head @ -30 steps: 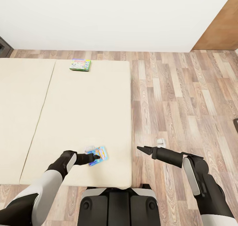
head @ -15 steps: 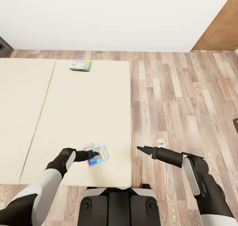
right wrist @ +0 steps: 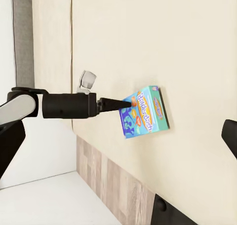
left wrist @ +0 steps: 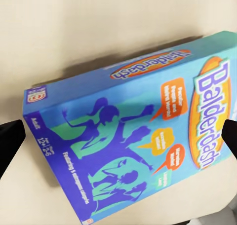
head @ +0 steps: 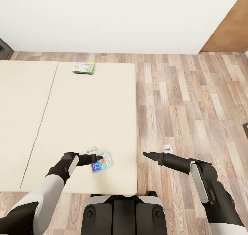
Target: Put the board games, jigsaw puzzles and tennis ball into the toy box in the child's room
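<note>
The blue board game (head: 102, 162) lies flat on the beige bed (head: 86, 118) near its front edge. My left gripper (head: 99, 158) is at the box's left end, open, its dark fingers (left wrist: 10, 145) spread wide on either side of the box (left wrist: 133, 136). In the right wrist view the left gripper (right wrist: 124, 104) points at the same box (right wrist: 145, 111). The green-edged board game (head: 83, 67) rests at the bed's far edge. My right gripper (head: 146, 155) hangs over the floor beside the bed, open and empty.
A second beige mattress (head: 20, 107) adjoins on the left. Wood plank floor (head: 189, 100) stretches to the right of the bed. A white wall (head: 120, 18) runs behind, with a brown wooden panel (head: 230, 28) at the far right.
My left arm has drawn back a little to the left, so the gripper's tip now sits over the blue box's left part. The right arm is still.
</note>
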Robot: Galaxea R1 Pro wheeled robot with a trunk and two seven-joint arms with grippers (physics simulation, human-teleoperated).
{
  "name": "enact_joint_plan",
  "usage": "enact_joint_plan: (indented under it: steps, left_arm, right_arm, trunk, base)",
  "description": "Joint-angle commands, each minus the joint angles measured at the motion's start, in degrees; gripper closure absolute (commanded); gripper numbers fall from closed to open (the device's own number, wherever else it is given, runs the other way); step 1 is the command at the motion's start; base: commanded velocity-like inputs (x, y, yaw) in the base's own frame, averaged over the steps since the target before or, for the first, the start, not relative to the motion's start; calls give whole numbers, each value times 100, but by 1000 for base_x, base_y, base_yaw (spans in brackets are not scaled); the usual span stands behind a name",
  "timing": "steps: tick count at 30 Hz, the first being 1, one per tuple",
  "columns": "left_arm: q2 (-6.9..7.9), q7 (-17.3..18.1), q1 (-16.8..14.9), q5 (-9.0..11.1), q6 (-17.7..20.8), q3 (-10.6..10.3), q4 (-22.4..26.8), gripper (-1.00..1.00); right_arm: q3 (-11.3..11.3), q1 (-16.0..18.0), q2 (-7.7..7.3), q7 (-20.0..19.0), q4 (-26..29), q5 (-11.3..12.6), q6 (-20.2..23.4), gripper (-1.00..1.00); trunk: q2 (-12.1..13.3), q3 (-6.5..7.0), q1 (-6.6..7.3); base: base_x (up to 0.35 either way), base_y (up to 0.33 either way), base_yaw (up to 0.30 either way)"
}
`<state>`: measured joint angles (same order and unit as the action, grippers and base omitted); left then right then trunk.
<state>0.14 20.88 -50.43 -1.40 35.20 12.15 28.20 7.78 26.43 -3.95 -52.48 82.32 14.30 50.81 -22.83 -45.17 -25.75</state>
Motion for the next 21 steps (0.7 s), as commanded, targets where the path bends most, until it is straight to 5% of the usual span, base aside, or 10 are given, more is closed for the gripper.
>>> enact_joint_plan:
  steps: [1,21]
  left_arm:
    - [-4,29,-2,-16,40,33,7,-100]
    - [-7,29,-2,-18,39,25,-7,-100]
  right_arm:
    - [5,3,0,-17,2,2,26,-100]
    - [10,3,0,-20,3,11,33,-100]
  trunk:
    - [-9,-6,-3]
    - [-9,-18,-3]
  base:
    - [0,0,0]
    - [0,0,0]
